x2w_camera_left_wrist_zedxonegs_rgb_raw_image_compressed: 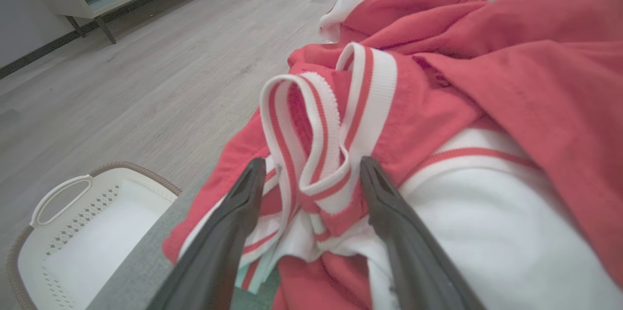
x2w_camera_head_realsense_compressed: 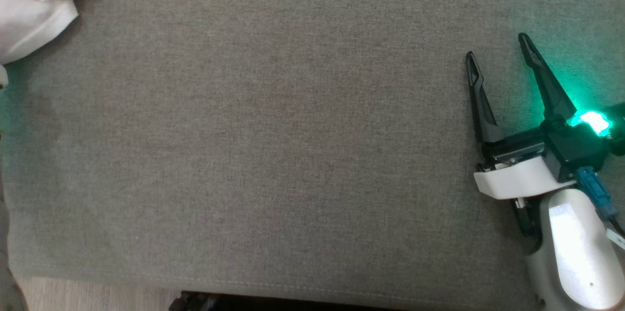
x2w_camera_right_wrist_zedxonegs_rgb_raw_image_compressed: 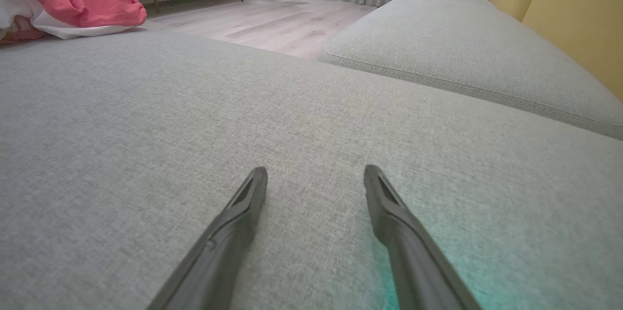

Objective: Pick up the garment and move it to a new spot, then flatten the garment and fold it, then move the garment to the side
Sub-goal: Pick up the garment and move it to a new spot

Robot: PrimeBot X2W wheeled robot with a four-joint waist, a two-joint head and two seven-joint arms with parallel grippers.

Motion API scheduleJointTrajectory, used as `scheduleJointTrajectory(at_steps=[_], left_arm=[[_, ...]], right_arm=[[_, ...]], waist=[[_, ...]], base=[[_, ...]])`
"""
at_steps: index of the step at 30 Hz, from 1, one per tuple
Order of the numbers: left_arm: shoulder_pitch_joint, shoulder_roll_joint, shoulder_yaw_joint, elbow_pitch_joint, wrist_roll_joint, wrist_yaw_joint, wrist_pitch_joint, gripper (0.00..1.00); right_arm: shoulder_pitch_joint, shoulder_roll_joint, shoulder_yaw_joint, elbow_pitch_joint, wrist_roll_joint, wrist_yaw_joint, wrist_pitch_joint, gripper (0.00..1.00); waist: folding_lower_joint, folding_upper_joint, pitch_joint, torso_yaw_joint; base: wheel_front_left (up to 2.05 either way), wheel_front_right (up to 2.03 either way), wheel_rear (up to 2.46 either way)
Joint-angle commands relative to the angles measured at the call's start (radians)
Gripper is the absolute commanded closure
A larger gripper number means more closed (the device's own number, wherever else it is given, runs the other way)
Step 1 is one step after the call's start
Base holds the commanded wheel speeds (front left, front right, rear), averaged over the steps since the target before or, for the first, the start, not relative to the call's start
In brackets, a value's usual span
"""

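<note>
Red-white jersey (x2w_camera_left_wrist_zedxonegs_rgb_raw_image_compressed: 486, 81) crumpled far left: soft, light, floppy. Left gripper (x2w_camera_left_wrist_zedxonegs_rgb_raw_image_compressed: 309, 169) spread wide either side of striped ribbed trim (x2w_camera_left_wrist_zedxonegs_rgb_raw_image_compressed: 377, 91), nothing held; probably grab there. Right gripper (x2w_camera_head_realsense_compressed: 495, 46) spread wide, empty.

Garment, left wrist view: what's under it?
The grey cushion shows beneath the garment at its near edge. Whatever lies under the bunched middle is covered.

Cushion (x2w_camera_head_realsense_compressed: 293, 145) centre free; garment (x2w_camera_head_realsense_compressed: 34, 8) heaped left, basket (x2w_camera_left_wrist_zedxonegs_rgb_raw_image_compressed: 97, 246) apparently beyond.
</note>
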Motion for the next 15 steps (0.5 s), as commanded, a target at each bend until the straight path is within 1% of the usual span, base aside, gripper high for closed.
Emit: scheduleJointTrajectory(at_steps=[1,2,3,4,9,12,14,15], left_arm=[[-0.029,0.070,0.015,-0.001,-0.015,-0.007,-0.019,0.09],[-0.036,0.070,0.008,0.012,-0.018,-0.009,-0.027,0.21],[-0.042,0.071,-0.002,0.022,-0.020,-0.011,-0.037,0.90],[-0.047,0.073,-0.011,0.032,-0.022,-0.013,-0.049,1.00],[-0.064,0.079,-0.078,0.063,-0.037,-0.015,-0.096,1.00],[-0.065,0.098,-0.130,0.058,-0.060,-0.015,-0.114,1.00],[-0.064,0.123,-0.168,0.047,-0.072,-0.015,-0.125,1.00],[-0.064,0.123,-0.168,0.047,-0.072,-0.015,-0.125,1.00]], right_arm=[[0.016,-0.006,0.007,0.022,-0.006,0.004,0.007,0.00],[0.016,-0.006,0.006,0.023,-0.006,0.004,0.007,0.00],[0.015,-0.005,0.006,0.026,-0.006,0.004,0.006,0.00],[0.014,-0.004,0.007,0.030,-0.005,0.004,0.004,0.00],[0.003,0.005,0.014,0.059,0.003,0.004,-0.013,0.00],[-0.002,0.011,0.018,0.086,0.008,0.004,-0.025,0.00],[-0.004,0.016,0.020,0.108,0.014,0.004,-0.036,0.00],[-0.004,0.016,0.020,0.108,0.014,0.004,-0.036,0.00]], waist=[[0.0000,0.0000,0.008,-0.005],[0.0000,0.0000,0.009,-0.005],[0.0000,0.0000,0.008,-0.006],[0.0000,0.0000,0.005,-0.007],[0.0000,0.0000,-0.023,-0.010],[0.0000,0.0000,-0.058,-0.011],[0.0000,0.0000,-0.091,-0.014],[0.0000,0.0000,-0.091,-0.014]], base=[[0.00,0.00,0.00],[0.00,0.00,0.00],[0.00,0.00,0.00],[0.00,0.00,0.00],[0.00,0.00,0.00],[0.00,0.00,0.00],[0.00,0.00,0.00],[0.00,0.00,0.00]])
